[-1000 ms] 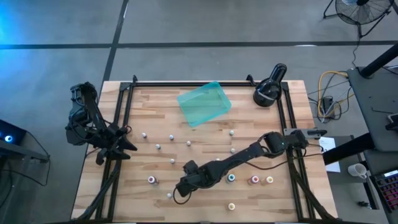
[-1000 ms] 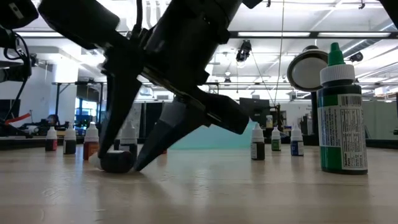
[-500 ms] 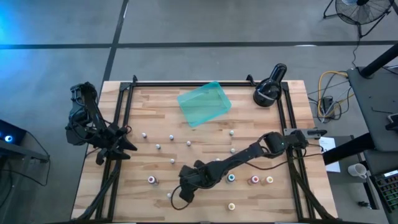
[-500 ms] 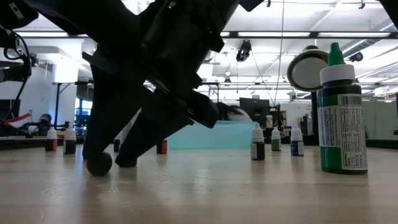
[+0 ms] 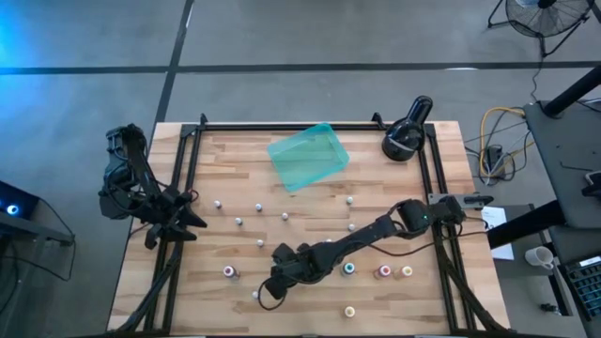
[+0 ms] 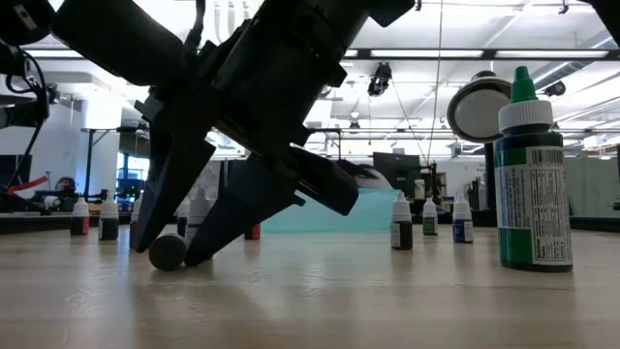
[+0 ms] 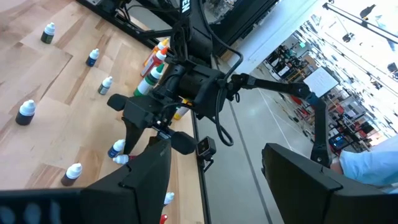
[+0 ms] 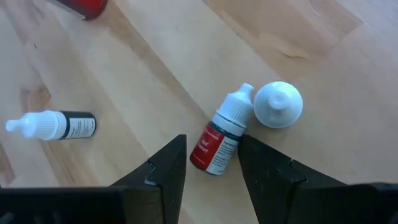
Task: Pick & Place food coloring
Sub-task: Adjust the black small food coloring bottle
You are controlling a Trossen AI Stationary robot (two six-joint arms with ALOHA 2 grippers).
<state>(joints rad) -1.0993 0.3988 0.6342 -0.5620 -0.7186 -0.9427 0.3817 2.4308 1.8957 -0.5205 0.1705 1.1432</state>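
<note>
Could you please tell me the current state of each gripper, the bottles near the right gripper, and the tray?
Left gripper: open, at the table's left edge.
Right gripper: down at the table, over the red bottle.
Red bottle: lying on its side, capped.
Dark bottle: upright, capped.
Green bottle: upright, capped.
Teal tray: looks empty.

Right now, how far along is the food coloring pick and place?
Done: nothing; the tray shows no bottle. In hand: the right gripper, open, straddles a red bottle lying on the table. Left: that one and the other bottles scattered about. The left gripper waits at the left edge.
</note>
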